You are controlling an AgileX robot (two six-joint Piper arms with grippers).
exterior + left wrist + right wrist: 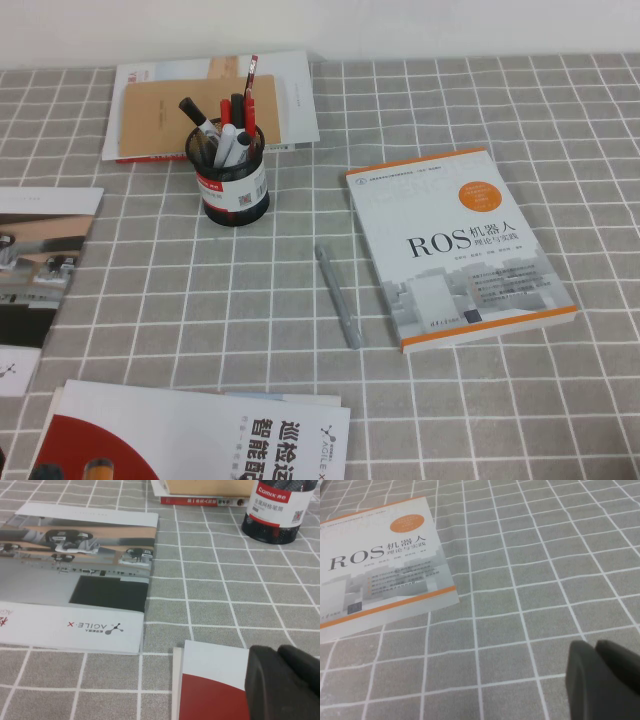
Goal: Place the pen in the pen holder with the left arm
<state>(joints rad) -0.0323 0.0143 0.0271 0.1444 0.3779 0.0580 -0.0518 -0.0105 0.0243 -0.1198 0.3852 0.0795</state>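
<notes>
**Both grippers low over the cloth, pen lying loose**

Left gripper [282,680], fingers pressed together and holding nothing, hangs over a red-and-white booklet [210,690] at the table's near left. Right gripper [605,672] sits above bare checked cloth [520,580] beside the ROS book [455,245]; its fingers also meet, empty. Pen holder [236,185] stands upright, stuffed with markers, near the far stack of papers [200,100]. Grey pen [338,296] lies flat just left of the book, well apart from the holder.
</notes>
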